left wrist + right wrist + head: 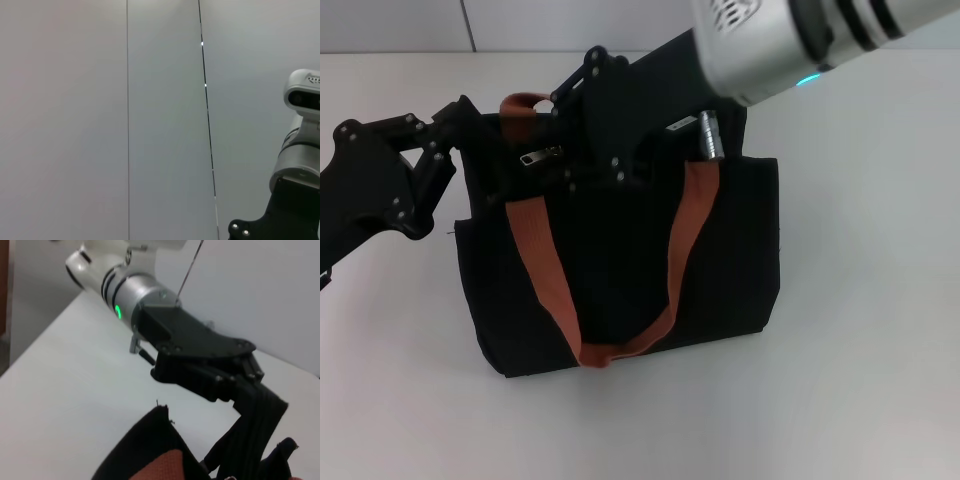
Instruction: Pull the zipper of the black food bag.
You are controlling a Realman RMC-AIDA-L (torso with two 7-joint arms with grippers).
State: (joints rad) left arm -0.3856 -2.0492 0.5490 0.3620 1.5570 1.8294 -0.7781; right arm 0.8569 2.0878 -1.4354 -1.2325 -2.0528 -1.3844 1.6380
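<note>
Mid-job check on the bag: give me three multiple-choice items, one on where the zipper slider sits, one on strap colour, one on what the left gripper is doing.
1. Where is the zipper?
A. At the top of the black food bag, near its left end
B. On the front pocket
C. On the table beside the bag

2. What colour are the straps?
A. Blue
B. Rust-orange
C. White

3. What is the left gripper doing?
A. Parked far from the bag
B. Lifting a strap
C. Holding the bag's top left edge

Answers: 1 A, the head view shows the silver slider on the top, towards the left. 2 B, both webbing handles are rust-orange. 3 C, the right wrist view shows its fingers closed on black fabric.
</note>
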